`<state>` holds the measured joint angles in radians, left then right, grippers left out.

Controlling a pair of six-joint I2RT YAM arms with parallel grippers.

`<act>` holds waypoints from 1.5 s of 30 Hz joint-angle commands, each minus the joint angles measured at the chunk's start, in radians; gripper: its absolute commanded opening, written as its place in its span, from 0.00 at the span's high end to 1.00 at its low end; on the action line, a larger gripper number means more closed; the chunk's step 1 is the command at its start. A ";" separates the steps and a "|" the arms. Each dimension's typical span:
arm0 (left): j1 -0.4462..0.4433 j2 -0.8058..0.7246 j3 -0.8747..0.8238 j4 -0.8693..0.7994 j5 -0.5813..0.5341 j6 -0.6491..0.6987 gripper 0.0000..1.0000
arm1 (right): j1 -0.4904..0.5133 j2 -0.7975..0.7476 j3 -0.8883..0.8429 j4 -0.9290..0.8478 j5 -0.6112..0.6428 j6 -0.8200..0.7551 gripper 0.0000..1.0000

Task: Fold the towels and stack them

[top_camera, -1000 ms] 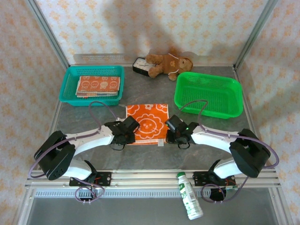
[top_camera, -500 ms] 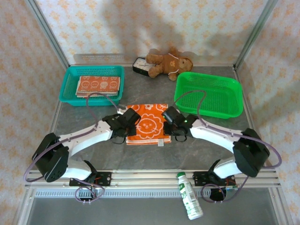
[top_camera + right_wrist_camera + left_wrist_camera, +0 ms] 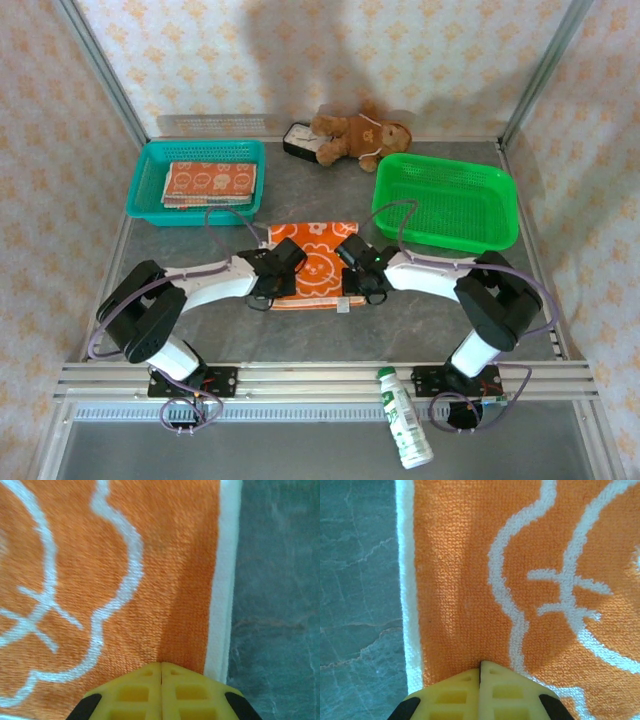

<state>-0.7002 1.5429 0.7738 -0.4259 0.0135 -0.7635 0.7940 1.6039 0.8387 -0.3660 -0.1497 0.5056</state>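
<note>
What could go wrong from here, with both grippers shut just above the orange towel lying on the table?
1. The left gripper and right gripper each pinch only a small tuck of the orange towel just inside its side borders, so the cloth may slip out on lifting.
2. If the two arms lift unevenly, the fold could skew.
3. The right arm's cable loops over the green basket and might snag its rim.

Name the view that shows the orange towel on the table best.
Top external: the orange towel shows nearly whole on the table, its sides partly under the arms. The left wrist view gives a close-up of one white-bordered edge; the right wrist view, the opposite edge.
</note>
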 commanded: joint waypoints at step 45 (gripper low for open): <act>0.222 0.267 0.300 -0.024 -0.143 0.172 1.00 | -0.108 0.208 0.460 -0.194 0.107 -0.120 1.00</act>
<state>-0.4938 1.8038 1.1084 -0.4702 -0.0795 -0.6010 0.6865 1.8061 1.2617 -0.5354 -0.0429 0.4065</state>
